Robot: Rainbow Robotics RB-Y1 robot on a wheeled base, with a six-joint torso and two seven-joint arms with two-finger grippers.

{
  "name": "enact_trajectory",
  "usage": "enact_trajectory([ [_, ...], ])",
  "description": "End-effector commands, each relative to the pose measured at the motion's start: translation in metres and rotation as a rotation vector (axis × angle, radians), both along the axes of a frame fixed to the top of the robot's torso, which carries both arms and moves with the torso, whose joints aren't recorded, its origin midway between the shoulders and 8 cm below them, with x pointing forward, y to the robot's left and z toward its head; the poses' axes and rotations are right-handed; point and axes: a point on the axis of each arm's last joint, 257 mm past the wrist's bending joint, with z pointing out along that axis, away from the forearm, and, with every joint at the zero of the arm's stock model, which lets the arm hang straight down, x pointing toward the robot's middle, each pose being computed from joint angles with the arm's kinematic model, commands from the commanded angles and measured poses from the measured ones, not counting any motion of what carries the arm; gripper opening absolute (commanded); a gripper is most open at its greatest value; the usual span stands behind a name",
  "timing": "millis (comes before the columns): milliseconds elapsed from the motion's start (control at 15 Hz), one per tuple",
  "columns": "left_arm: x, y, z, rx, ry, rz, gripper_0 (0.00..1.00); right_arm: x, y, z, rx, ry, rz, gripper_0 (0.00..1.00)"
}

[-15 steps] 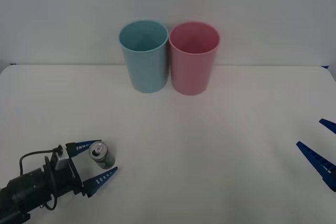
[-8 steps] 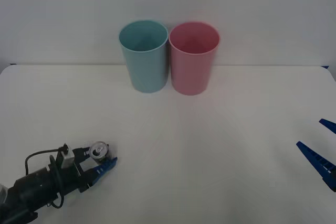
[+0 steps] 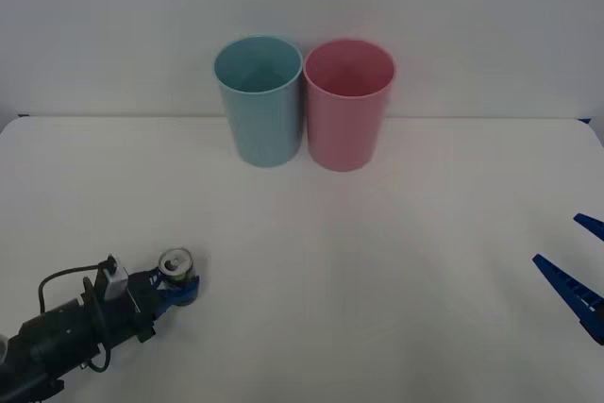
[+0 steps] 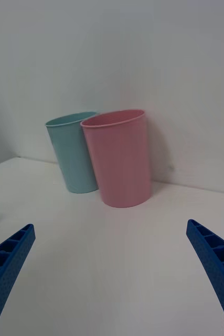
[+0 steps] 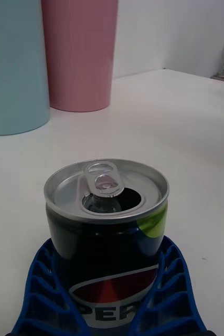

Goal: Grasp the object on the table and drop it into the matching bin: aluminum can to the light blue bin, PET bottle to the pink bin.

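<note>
Aluminum can (image 3: 176, 265) sits upright at the near-left of the worktop (image 3: 396, 261), and your left gripper (image 3: 176, 289) has its jaws clamped on the can body, blue fingers (image 5: 167, 286) wrapped round the lower half in the left wrist view. Expect it to handle light: the tab is popped and the mouth is open, so it is likely empty or part-full, thin-walled and easy to dent. Smooth printed side, so some slip risk; your hold low on the body looks sound, just don't squeeze harder, and keep it upright in case liquid is left inside. Light blue bin (image 3: 259, 99) stands at the far middle, touching or just beside the pink bin (image 3: 348, 103) to its right; that's the can's target, well apart from the can. Right gripper (image 3: 578, 288) is parked at the right edge, jaws wide apart, holding nothing. Hard to judge: whether the can base is on the worktop or already clear, since the fingers hide it; what's inside the can; and the bins' interiors.
</note>
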Motion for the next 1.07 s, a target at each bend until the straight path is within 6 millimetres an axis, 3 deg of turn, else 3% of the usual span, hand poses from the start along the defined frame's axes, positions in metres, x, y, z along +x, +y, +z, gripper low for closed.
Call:
enact_trajectory([
  [67,0.006,0.012,0.013,-0.003,-0.025,0.024,0.00,0.000,0.000,0.000,0.000,0.000,0.000,1.00],
  [400,0.028,0.028,0.058,-0.054,-0.119,0.097,0.00,0.000,0.000,0.000,0.000,0.000,0.000,1.00],
  [1067,0.070,0.028,0.170,-0.230,-0.294,0.201,0.00,0.000,0.000,0.000,0.000,0.000,0.000,1.00],
])
